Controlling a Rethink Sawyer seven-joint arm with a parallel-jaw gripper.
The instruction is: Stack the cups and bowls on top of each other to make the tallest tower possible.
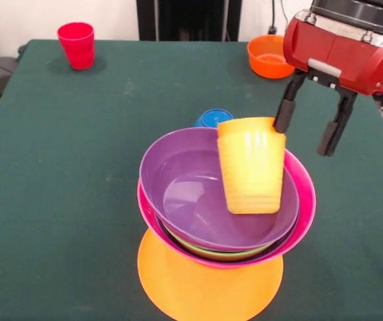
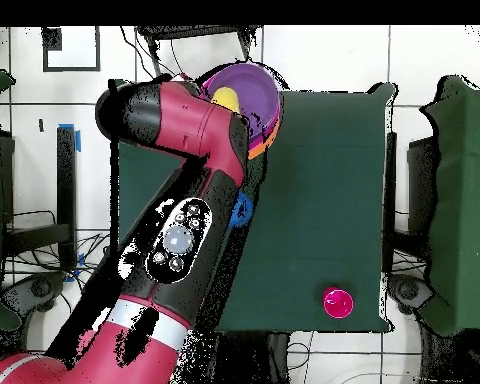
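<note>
The tower stands at the near middle of the table: a wide orange bowl (image 1: 204, 287) as base, then the pink bowl (image 1: 303, 200), a lime green bowl (image 1: 208, 252) and a purple bowl (image 1: 191, 194) on top. An orange-yellow cup (image 1: 251, 167) sits tilted inside the purple bowl against its right rim. My gripper (image 1: 303, 139) is open and empty just right of the cup, its left finger close by the cup's rim. In the overhead view the arm hides the gripper; the purple bowl (image 2: 249, 95) and the cup (image 2: 224, 97) show.
A small blue bowl (image 1: 211, 118) sits just behind the tower, and also shows in the overhead view (image 2: 242, 210). A red cup (image 1: 76, 44) (image 2: 337, 301) stands at the far left corner. A small red-orange bowl (image 1: 269, 56) sits at the far right.
</note>
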